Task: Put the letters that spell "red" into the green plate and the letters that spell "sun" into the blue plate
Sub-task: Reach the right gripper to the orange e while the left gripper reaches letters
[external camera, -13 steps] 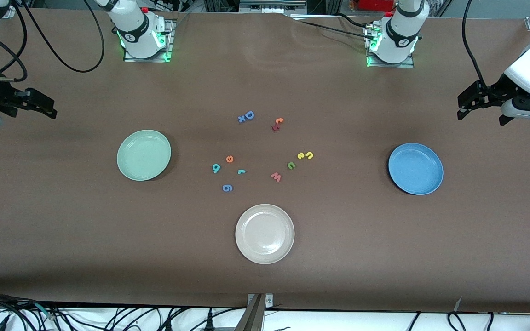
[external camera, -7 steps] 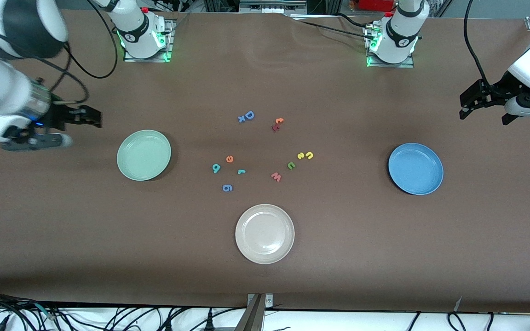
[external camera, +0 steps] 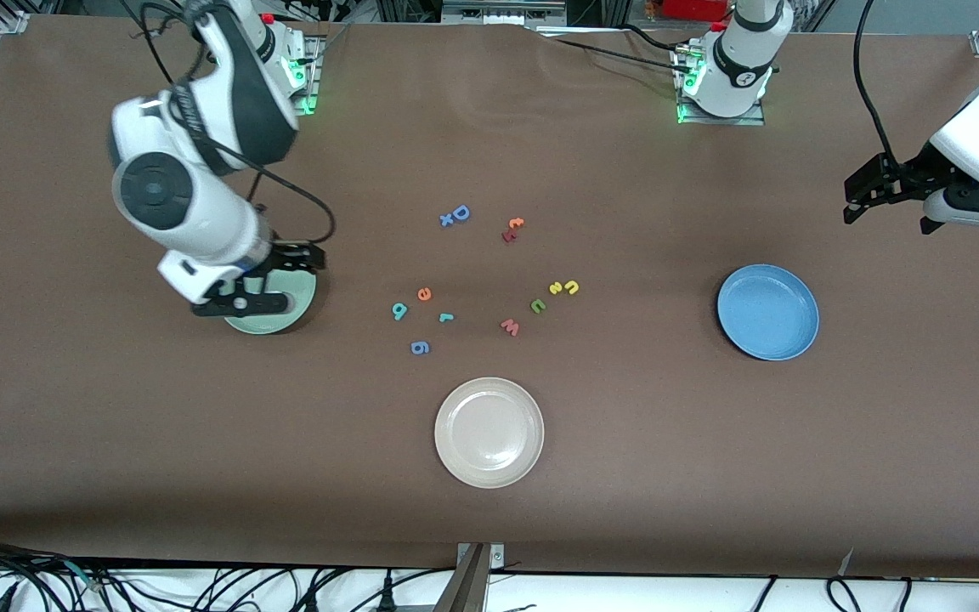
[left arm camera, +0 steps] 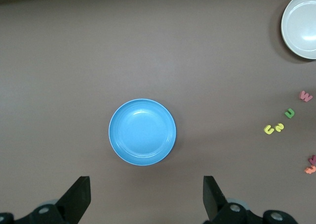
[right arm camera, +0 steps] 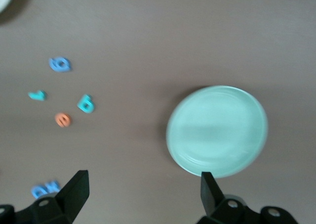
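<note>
- Front: right gripper (external camera: 281, 276) over green plate (external camera: 285, 316), holds nothing. Left gripper (external camera: 889, 194) in the air at the left arm's end, near blue plate (external camera: 767, 311). "red" letters (external camera: 424, 307) and "sun" letters (external camera: 556, 294) on table betw. plates.
- Left wrist: fingers (left arm camera: 79, 198) spread wide, blue plate empty.
- Right wrist: fingers (right arm camera: 74, 188) spread wide, green plate empty.

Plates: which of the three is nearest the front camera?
The cream-white plate. It lies lowest in the front view, below the letters, while the green plate and blue plate sit farther back toward the table ends.
</note>
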Tool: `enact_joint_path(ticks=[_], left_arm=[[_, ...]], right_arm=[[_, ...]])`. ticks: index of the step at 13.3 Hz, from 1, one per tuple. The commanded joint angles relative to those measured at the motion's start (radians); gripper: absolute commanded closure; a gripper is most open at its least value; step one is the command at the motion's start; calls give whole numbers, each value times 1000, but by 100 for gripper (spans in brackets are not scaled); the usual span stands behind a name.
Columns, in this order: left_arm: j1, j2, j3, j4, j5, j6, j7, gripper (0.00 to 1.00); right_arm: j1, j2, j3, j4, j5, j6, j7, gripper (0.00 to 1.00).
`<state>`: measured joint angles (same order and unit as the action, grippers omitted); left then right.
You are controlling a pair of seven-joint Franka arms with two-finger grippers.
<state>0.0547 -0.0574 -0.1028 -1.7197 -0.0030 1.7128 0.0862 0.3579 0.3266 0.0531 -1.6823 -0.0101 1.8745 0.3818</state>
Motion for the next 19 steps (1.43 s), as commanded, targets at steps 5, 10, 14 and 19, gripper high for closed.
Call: enact_joint_path(ticks=[5, 10, 14, 19], left_arm=[[2, 47, -5, 26, 11, -58, -9, 0], [-12, 137, -116, 3, -6, -50, -101, 0], [-16, 169, -211, -116, -11, 143, -83, 0], [-22, 217, -271, -224, 5, 393, 201, 0]], right_arm=[[134, 109, -7, -129, 9, 321, 230, 1], [174, 175, -6, -244, 9, 557, 235, 36], [214, 207, -6, -241, 9, 615, 243, 36], [243, 270, -7, -240, 9, 742, 269, 40]])
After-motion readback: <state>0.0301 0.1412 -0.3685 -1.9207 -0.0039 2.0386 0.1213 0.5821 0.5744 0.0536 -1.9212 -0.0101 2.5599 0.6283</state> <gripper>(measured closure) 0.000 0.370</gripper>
